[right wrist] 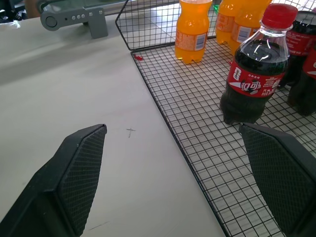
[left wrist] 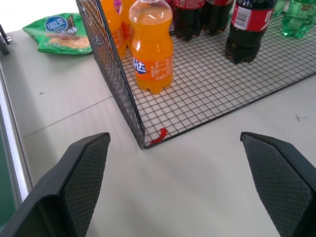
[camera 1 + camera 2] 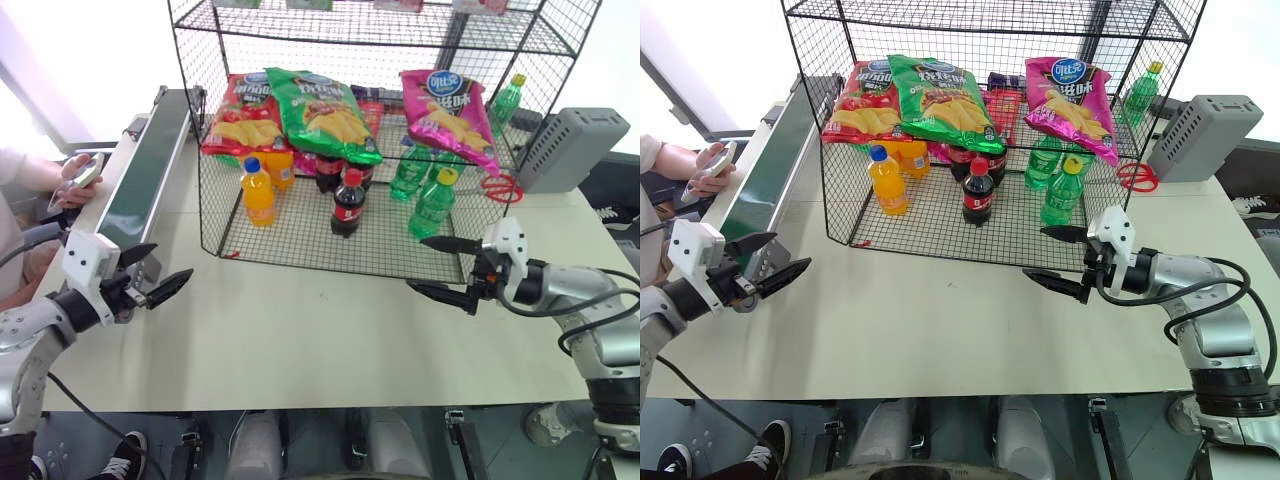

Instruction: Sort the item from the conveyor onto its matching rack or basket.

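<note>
The large glossy magenta-pink crisp bag [image 3: 448, 112], printed with yellow chips and a round blue logo, lay on a mesh tier of the tall black wire-grid rack [image 3: 300, 245], at its right end, tilted against the back wire. Neither gripper touched it.

Nearest the camera, the left gripper [image 3: 158, 272] hung over the pale desk [image 3: 300, 340] at the near end of the long dark green conveyor belt in its silver-grey frame [image 3: 140, 180]; its jaws were spread wide with nothing between them. The right gripper [image 3: 445, 268] hung over the desk just before the rack's front right edge, jaws likewise released and empty, pointing toward the left.

On the rack's bottom mesh stood drinks: an orange soda bottle with a blue cap [image 3: 257, 193] near the front left, a dark cola bottle with a red cap [image 3: 348, 204] in the middle, and 3 green bottles to the right. More orange and cola bottles stood behind them.

On the tier above, a red crisp bag [image 3: 240, 118] lay at the left, a green crisp bag [image 3: 322, 112] partly over it in the middle, and the magenta bag apart to the right.

Beyond the rack's right side sat a grey slatted box [image 3: 572, 148], with a red ring-shaped thing [image 3: 502, 187] just before it. A person's hand [image 3: 78, 182] held a phone beside the conveyor.
</note>
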Tool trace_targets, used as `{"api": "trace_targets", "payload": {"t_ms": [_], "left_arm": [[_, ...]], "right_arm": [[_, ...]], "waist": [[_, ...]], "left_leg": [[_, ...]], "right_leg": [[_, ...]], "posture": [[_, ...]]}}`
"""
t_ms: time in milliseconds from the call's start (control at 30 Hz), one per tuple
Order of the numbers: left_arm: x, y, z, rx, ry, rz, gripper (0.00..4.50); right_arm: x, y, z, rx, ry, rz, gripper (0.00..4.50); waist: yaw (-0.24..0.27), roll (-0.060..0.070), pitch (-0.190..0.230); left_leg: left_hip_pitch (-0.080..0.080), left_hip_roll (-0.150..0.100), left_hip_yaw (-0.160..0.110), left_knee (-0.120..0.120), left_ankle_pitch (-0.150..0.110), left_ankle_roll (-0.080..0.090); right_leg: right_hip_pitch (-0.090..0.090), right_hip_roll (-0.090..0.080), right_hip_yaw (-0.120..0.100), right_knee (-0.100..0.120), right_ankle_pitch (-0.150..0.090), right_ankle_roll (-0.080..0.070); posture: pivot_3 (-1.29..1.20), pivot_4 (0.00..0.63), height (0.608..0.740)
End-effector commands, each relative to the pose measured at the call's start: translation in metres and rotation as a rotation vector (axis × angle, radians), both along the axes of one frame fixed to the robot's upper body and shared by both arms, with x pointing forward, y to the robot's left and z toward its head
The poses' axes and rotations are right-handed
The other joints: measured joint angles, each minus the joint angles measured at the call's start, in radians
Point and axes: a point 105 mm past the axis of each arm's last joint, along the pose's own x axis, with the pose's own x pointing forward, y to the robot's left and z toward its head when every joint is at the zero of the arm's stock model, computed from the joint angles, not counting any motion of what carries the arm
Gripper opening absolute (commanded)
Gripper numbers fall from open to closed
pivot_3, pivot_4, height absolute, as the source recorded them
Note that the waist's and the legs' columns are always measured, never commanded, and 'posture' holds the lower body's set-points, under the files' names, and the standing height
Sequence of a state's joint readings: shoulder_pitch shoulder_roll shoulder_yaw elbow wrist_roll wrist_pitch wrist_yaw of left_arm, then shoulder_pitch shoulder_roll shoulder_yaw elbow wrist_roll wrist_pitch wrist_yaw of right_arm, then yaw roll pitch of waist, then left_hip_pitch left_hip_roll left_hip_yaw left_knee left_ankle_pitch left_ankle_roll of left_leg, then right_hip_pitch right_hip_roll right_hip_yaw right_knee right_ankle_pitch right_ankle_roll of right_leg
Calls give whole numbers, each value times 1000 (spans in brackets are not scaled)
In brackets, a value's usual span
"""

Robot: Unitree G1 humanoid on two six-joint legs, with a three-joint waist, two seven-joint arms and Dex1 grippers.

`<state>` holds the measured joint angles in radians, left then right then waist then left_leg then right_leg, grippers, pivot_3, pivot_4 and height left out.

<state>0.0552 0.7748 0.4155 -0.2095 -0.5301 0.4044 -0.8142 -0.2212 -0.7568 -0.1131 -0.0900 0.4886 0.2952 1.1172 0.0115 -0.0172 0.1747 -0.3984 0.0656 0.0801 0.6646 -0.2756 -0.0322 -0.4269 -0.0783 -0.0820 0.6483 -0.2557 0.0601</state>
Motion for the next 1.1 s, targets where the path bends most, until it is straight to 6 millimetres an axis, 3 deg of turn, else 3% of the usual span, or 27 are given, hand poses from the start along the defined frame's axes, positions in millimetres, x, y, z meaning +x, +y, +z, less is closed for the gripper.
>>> {"api": "trace_targets", "payload": {"t_ms": [33, 1100], "left_arm": [[1, 0, 12, 25, -49, -14, 4500], [4, -1, 13, 49, -93, -15, 4500]], "right_arm": [[1, 4, 8, 8, -41, 16, 4474], [4, 3, 2, -17, -49, 45, 4474]], "waist": [[0, 0, 0], [0, 0, 0]], "left_leg": [[0, 0, 0, 0, 0, 0], [0, 0, 0, 0, 0, 0]], "right_leg": [[0, 0, 0, 0, 0, 0], [0, 0, 0, 1, 0, 0]], "posture": [[0, 150, 740], [0, 150, 740]]}}
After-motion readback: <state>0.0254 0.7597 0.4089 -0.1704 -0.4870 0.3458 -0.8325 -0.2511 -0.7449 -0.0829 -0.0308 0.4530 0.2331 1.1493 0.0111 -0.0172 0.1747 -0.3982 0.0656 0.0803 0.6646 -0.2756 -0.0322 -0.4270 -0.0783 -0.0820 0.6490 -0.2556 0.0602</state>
